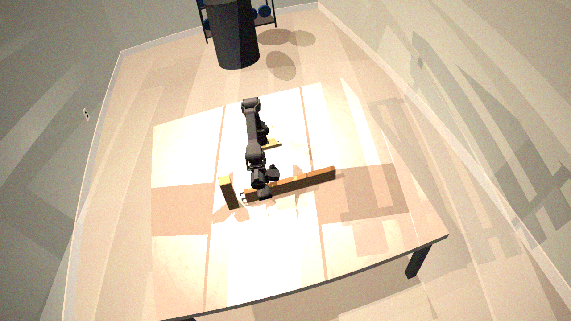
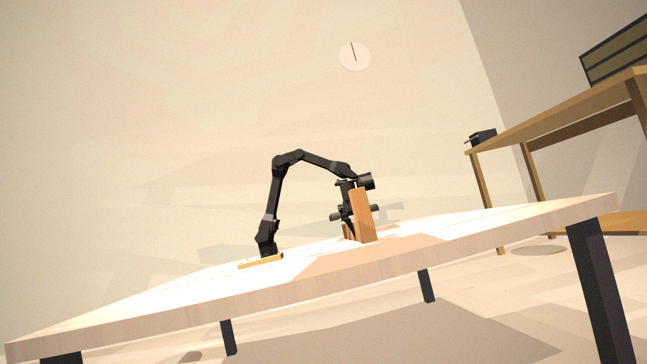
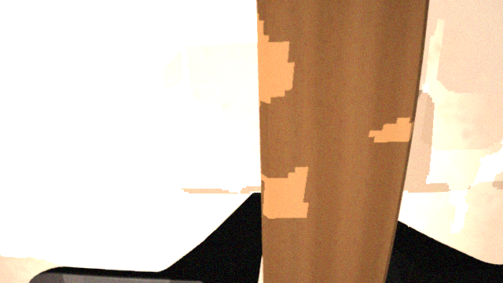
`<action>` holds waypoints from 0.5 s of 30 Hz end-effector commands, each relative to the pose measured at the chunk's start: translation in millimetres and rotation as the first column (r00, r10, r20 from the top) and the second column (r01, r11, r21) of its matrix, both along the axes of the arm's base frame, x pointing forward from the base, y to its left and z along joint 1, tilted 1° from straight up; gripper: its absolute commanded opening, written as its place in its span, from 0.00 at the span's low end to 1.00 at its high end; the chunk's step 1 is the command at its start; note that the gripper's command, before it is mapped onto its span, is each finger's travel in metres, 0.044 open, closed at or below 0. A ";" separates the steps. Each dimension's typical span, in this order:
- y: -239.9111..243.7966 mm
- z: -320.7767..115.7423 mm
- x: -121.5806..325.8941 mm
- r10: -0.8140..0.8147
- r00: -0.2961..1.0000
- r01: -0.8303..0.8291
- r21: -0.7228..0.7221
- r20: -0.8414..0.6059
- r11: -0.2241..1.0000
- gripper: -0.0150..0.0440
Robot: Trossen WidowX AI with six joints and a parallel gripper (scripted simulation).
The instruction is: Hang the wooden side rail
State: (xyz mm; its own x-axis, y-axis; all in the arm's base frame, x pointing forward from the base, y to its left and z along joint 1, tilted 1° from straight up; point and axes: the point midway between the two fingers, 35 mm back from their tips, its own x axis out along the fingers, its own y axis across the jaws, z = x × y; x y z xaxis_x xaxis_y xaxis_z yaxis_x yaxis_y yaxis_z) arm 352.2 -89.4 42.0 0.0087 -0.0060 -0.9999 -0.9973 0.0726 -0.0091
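The wooden side rail (image 1: 305, 181) (image 2: 345, 231) (image 3: 338, 157) runs from the gripper to the right in the top view. My gripper (image 1: 262, 191) (image 3: 298, 202) is shut on the rail near its hook end, with one black finger on each side in the wrist view. The steel hooks (image 1: 242, 195) stick out of the rail's left end and point at the post. The headboard post (image 1: 229, 195) (image 2: 363, 216) stands upright just left of them, with a small gap between. The slot and pins are hidden. Whether the rail's near end is off the table is hard to tell.
The arm's base stands on a yellow plate (image 1: 273, 144) (image 2: 261, 261) on the table (image 1: 359, 255) (image 2: 181, 316), behind the rail. A dark barrel (image 1: 235, 35) stands on the floor beyond the table. Bright light patches and shadows cover the table.
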 end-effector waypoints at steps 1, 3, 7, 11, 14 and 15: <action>0.0 4.0 1.6 -0.005 1.000 0.005 0.000 0.008 1.000 0.25; 0.0 4.3 1.6 -0.005 1.000 0.005 0.000 0.008 1.000 0.25; 0.0 5.0 1.6 -0.005 1.000 0.005 0.000 0.008 1.000 0.25; 0.0 5.7 1.6 -0.005 1.000 0.005 0.000 0.008 1.000 0.25; 0.0 6.2 1.6 -0.005 1.000 0.005 0.000 0.008 1.000 0.25; 0.0 6.3 1.6 -0.005 1.000 0.005 0.000 0.008 1.000 0.25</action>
